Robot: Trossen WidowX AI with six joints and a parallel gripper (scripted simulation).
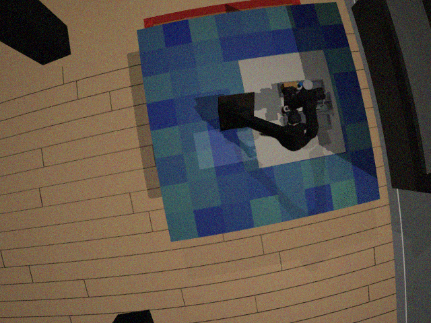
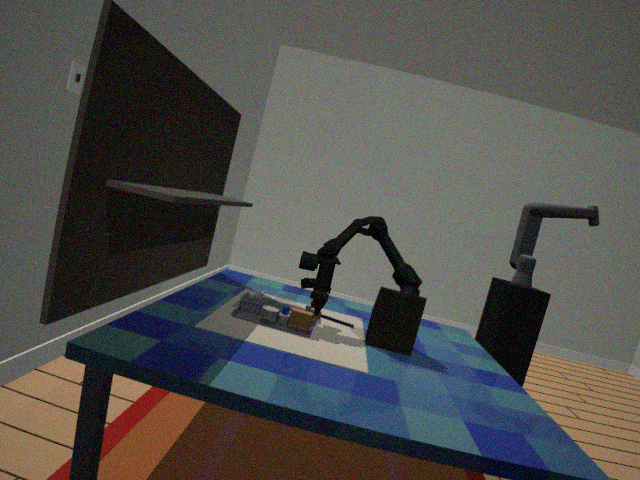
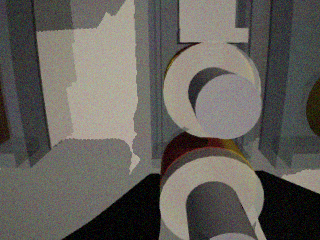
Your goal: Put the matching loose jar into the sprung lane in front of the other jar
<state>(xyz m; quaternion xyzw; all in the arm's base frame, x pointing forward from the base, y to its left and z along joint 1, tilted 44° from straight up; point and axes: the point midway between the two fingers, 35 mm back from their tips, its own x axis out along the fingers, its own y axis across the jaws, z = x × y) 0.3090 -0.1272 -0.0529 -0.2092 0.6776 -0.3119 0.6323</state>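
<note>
Holding new jar [image 3: 212,169] firmly between closed fingers, at six o'clock from old jar [image 3: 175,107] in wrist view, near lane wall [image 3: 155,100]; cannot tell if touching. Best to push slowly toward twelve o'clock, keeping upright and centred, then lower behind front stop before gently releasing, avoiding any sudden spring-back.

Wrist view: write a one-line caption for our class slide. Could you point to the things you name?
The gripper [image 3: 206,183] grips one red-and-yellow jar [image 3: 211,156] just before a second pale-lidded jar [image 3: 175,107] in the lane.
</note>
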